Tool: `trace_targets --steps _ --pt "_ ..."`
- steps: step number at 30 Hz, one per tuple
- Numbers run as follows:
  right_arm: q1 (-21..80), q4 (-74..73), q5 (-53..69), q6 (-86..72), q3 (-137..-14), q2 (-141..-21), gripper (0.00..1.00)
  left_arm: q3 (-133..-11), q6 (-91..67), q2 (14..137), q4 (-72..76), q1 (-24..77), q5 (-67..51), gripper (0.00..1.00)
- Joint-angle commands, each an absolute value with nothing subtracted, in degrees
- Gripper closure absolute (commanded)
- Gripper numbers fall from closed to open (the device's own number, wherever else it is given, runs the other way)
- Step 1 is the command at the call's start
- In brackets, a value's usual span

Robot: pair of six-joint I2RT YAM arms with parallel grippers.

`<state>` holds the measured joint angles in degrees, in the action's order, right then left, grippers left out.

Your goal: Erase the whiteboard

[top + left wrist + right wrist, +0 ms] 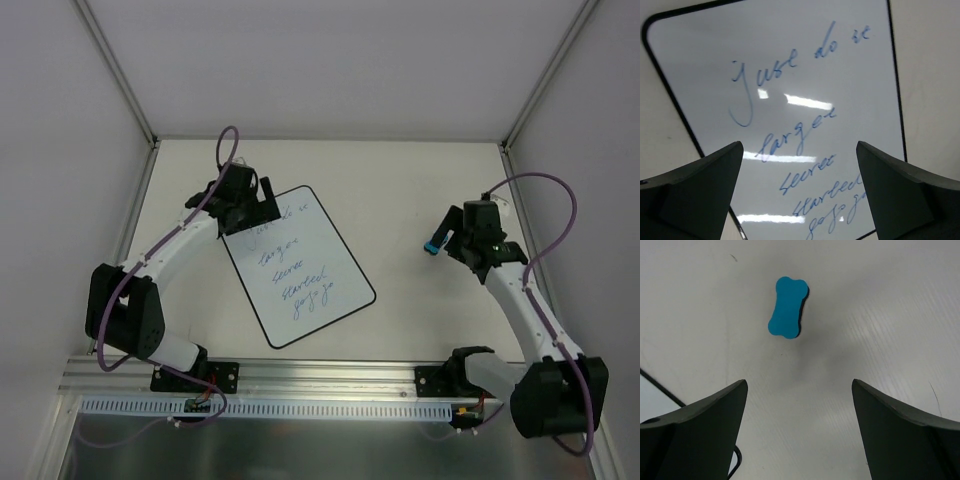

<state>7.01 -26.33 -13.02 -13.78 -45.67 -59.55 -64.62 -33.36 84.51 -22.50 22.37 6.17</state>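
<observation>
Worktop (pixel 400 190): pale, flat surface, enclosed by white walls at the back and both sides. Whiteboard (pixel 322 262): laid flat on the worktop left of centre, in front of the left arm, and turned askew to the worktop edges; a thin black rim and rounded corners are noted. The left wrist view is filled by the whiteboard (pixel 850 65), and five lines of blue handwriting (pixel 790 125) are seen across it, the top one reading roughly "Just do it". Left tool (pixel 248 208): held over the far left corner of the board; in the wrist view the left tool (pixel 797 195) is seen with its fingers spread wide, nothing gripped between them and only the written board visible in the gap. Right tool (pixel 452 236): positioned at the right side of the worktop, well apart from the board; in its wrist view the right tool (pixel 800 430) is likewise seen spread wide with nothing in its grasp. Eraser (pixel 788 307): small, bright blue, bone-shaped block with a dark underside, lying on the bare worktop ahead of the right tool's fingers, not between them; it is seen in the top view (pixel 433 245) just beside that tool.
</observation>
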Motion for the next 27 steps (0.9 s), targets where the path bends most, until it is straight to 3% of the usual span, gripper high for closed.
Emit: trace_targets --steps 1,11,27 --pt "7.03 -25.75 -18.98 -18.89 -51.14 -66.34 0.12 -63.37 -30.50 82.79 -23.29 16.45 2.99 0.01" --pt "6.33 -25.05 -20.13 -23.73 -62.66 -88.58 0.28 -62.49 -28.83 84.55 -24.34 7.21 -1.93 0.01" --pt "4.75 -24.52 -16.61 -26.28 -64.34 -97.99 0.40 -63.19 -25.58 87.89 -25.22 5.27 -0.35 0.01"
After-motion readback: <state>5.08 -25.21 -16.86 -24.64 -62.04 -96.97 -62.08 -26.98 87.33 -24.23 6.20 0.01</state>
